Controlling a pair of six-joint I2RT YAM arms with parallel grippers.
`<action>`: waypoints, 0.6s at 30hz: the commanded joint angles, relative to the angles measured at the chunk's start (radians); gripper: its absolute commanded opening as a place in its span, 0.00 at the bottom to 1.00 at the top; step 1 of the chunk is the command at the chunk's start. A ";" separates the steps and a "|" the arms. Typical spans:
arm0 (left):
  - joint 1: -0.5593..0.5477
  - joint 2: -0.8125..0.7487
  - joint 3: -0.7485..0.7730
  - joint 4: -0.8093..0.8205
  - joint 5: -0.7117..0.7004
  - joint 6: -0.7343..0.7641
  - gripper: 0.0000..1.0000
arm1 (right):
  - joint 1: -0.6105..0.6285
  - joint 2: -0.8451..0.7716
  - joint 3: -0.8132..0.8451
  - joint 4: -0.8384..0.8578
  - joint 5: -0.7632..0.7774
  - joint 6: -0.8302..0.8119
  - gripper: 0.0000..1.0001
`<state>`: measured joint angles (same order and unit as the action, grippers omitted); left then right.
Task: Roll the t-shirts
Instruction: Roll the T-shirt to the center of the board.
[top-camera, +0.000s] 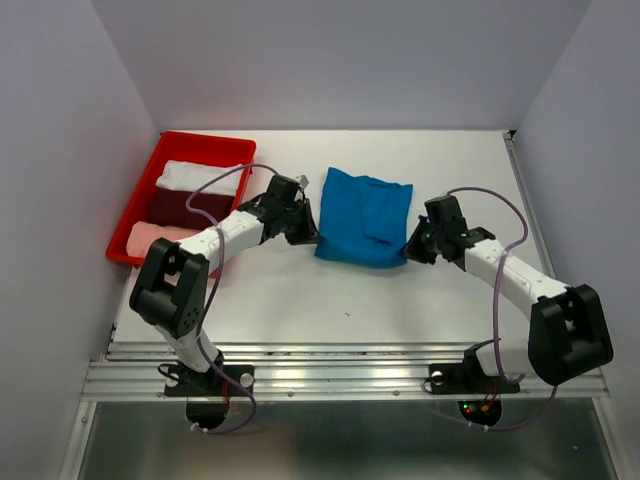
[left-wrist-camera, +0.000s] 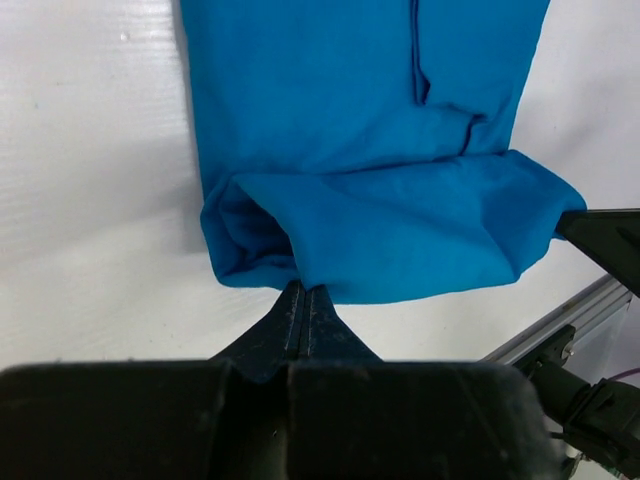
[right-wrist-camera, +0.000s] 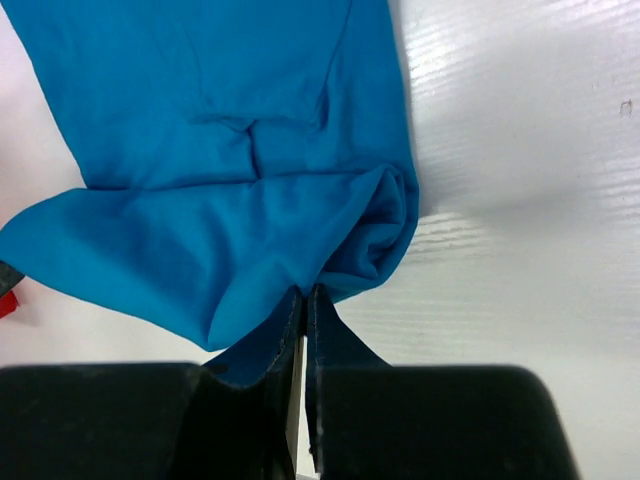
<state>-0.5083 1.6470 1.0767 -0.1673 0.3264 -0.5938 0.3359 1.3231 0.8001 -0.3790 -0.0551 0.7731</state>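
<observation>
You've got the blue tee (top-camera: 362, 217) mid-bench (top-camera: 300, 295), its near edge turned over in a loose roll. Left pincer (left-wrist-camera: 303, 293) is clamped on the near-left corner, right pincer (right-wrist-camera: 304, 293) on the near-right. White tee (top-camera: 200, 177), dark red tee (top-camera: 180, 208) & pink tee (top-camera: 150, 238) lie in the red tray (top-camera: 205, 140), far left.

Top cam hangs high behind the arm bases, looking down at the whole surface (top-camera: 300, 290). Each wrist cam sits right behind its own pair, left fingers (left-wrist-camera: 290, 330) and right fingers (right-wrist-camera: 280, 335), low and super close, aimed down and forward over the shirt. All three share the blue t-shirt (top-camera: 362, 217), seen from opposite ends
</observation>
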 joint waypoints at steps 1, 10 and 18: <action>0.017 0.037 0.091 -0.024 0.033 0.052 0.00 | -0.001 0.036 0.085 0.005 0.035 -0.032 0.05; 0.050 0.152 0.245 -0.066 0.065 0.091 0.00 | -0.046 0.151 0.188 0.006 0.049 -0.063 0.06; 0.071 0.264 0.385 -0.092 0.069 0.120 0.00 | -0.077 0.238 0.254 0.008 0.041 -0.083 0.06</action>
<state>-0.4492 1.8851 1.3746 -0.2520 0.3744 -0.5117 0.2676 1.5314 0.9901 -0.3889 -0.0322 0.7147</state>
